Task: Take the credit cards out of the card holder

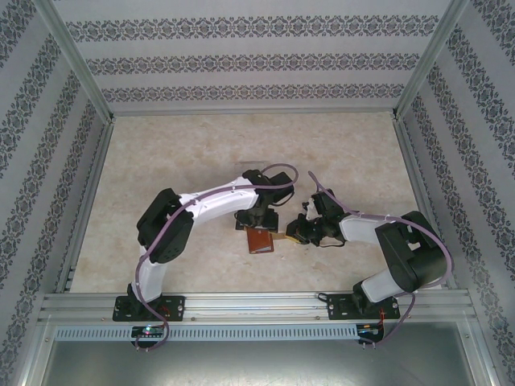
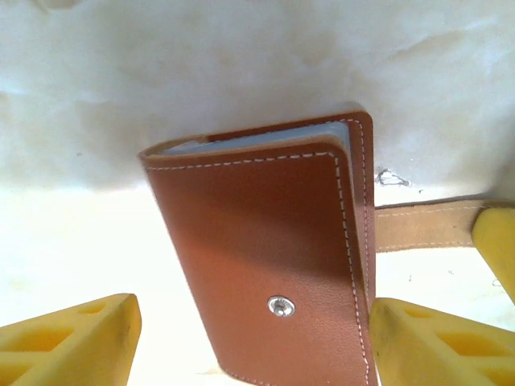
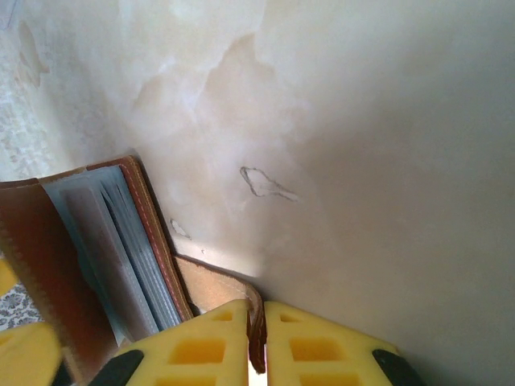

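Right wrist: right claw [image 3: 256,310] part open around card holder [image 3: 32,257] tab [image 3: 217,283]; left claw [image 2: 253,310] wide; pockets [image 3: 105,233] blurred.

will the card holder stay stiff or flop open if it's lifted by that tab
Probably floppy: the card holder is soft stitched leather, covers gaping over its sleeves. The thin tab between the right gripper's fingers would likely bend, letting it swing.
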`<state>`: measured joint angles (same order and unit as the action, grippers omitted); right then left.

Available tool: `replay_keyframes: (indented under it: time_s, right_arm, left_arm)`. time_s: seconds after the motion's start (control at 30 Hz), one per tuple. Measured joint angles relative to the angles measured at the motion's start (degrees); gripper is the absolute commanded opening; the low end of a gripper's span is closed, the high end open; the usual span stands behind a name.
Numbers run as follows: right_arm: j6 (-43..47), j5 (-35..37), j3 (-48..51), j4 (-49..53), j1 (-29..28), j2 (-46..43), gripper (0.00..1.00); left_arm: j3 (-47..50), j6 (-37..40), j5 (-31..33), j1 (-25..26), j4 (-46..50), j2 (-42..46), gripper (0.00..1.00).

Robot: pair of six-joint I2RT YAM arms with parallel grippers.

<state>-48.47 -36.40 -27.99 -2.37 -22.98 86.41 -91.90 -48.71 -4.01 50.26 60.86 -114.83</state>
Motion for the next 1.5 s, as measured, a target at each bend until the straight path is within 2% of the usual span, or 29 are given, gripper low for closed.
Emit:
replay_keyframes:
  time_s: [0.13,0.23,0.57,0.73,1.0,1.5]
  right_arm:
    - [0.0,0.09,-0.11,0.22,0.0,-0.02,0.13]
    - [0.0,0.17,-0.31,0.52,0.0,0.0,0.13]
    - [-0.79,0.74,-0.39,-0.09,-1.68,-0.66,0.11]
    - [-1.53,0.74,-0.39,-0.11,-3.52,-3.67,0.11]
    - [-3.5,1.42,-0.39,0.26,-4.7,-5.31,0.11]
    - [-5.9,2.29,-0.46,1.66,-5.95,-9.73,0.09]
  left_arm:
    - [0.85,-0.02,1.36,0.0,0.39,2.23,0.58]
    - [2.71,0.0,1.7,-0.02,0.37,3.5,0.55]
    - [6.29,0.28,-0.98,-0.11,-3.56,5.18,0.75]
    - [6.32,0.55,-3.96,-0.13,-7.41,4.81,0.8]
    - [6.32,1.05,-4.92,-0.13,-8.7,2.05,0.8]
    - [8.2,1.77,-4.28,-0.52,-8.09,1.95,0.79]
